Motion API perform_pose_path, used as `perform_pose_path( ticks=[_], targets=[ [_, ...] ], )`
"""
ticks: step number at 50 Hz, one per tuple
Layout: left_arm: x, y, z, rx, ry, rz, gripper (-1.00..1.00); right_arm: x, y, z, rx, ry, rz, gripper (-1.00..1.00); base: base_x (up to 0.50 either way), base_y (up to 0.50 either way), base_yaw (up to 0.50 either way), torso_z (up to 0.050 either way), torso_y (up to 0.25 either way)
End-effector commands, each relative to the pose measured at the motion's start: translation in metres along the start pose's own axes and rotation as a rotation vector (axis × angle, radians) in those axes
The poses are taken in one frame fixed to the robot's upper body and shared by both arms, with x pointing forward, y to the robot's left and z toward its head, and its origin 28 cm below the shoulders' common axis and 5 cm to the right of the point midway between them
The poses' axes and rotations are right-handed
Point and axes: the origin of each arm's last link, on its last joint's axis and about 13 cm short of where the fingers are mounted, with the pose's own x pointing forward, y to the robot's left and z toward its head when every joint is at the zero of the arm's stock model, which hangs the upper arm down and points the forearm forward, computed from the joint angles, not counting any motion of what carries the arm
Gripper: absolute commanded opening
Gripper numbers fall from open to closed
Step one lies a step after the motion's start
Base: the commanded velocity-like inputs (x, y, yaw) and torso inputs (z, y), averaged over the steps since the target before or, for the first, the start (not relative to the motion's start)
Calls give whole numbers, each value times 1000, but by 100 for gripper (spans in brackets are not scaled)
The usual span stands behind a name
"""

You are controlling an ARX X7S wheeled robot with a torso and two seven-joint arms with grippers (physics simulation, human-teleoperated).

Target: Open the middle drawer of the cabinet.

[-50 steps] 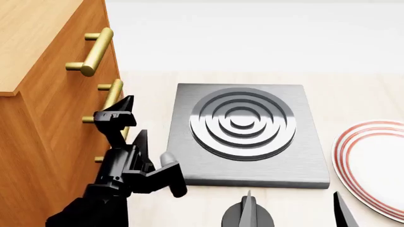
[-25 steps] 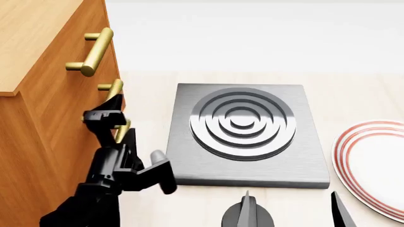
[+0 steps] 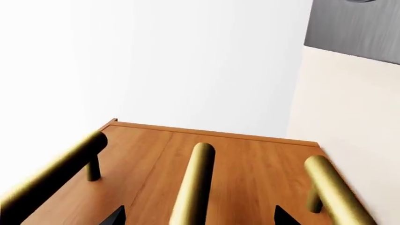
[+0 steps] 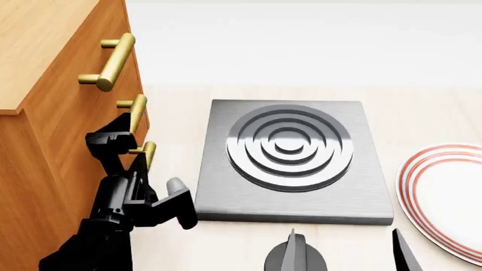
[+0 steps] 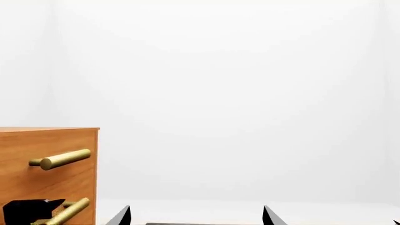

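**Left gripper closing in on the middle handle; drawer not yet opened**

Head view: Over the last second the left gripper (image 4: 121, 141) has moved from just clear of the cabinet (image 4: 56, 130) in to the cabinet front, at the level of the middle drawer (image 4: 130, 141). Its upper finger now overlaps that drawer's brass handle (image 4: 139, 132). The jaws stand spread, not clamped. The middle drawer front looks flush with the top drawer's front, so I judge the pull has not begun. The grey hotplate (image 4: 290, 164) beside the cabinet and the striped plate (image 4: 444, 197) beyond the hotplate are unchanged. The lowest front is hidden behind the arm.

Left wrist view: Three brass bars run across the cabinet front; the centre one sits between two dark fingertips (image 3: 282, 216), which are cut off at the frame edge. Contact cannot be confirmed.

Right wrist view: The right gripper (image 5: 194, 216) shows only two spread fingertips, holding nothing, well away from the cabinet. The top handle (image 5: 61, 160) is clear; the middle handle is partly hidden by the left gripper.
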Motion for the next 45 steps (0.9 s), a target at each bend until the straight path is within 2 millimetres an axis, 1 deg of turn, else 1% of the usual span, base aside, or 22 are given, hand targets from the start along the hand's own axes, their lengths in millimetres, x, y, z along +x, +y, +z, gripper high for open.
perform_pose_path(
  ticks=[1, 7, 18, 19, 33, 42, 45],
  targets=[
    [0, -1, -7, 15, 22, 1, 100, 0, 1, -1, -1, 4, 3, 100, 0, 0, 0, 0, 0],
    [0, -2, -10, 20, 29, 2, 100, 1, 1, -1, -2, 4, 6, 100, 0, 0, 0, 0, 0],
    [0, -2, -7, 19, 7, 4, 100, 0, 1, -1, -1, 1, 3, 100, 0, 0, 0, 0, 0],
    [1, -1, -6, 8, 0, 17, -100, 1, 1, -1, -1, 1, 3, 100, 0, 0, 0, 0, 0],
    [1, 0, -2, 20, -23, 33, -100, 0, 0, -1, 1, 0, 0, 100, 0, 0, 0, 0, 0],
    [2, 7, 16, 15, -81, 54, -100, 0, 0, 0, 2, -1, -2, 100, 0, 0, 0, 0, 0],
    [1, 8, 19, 15, -89, 53, -100, 0, 0, 0, 2, 0, -4, 100, 0, 0, 0, 0, 0]
  ],
)
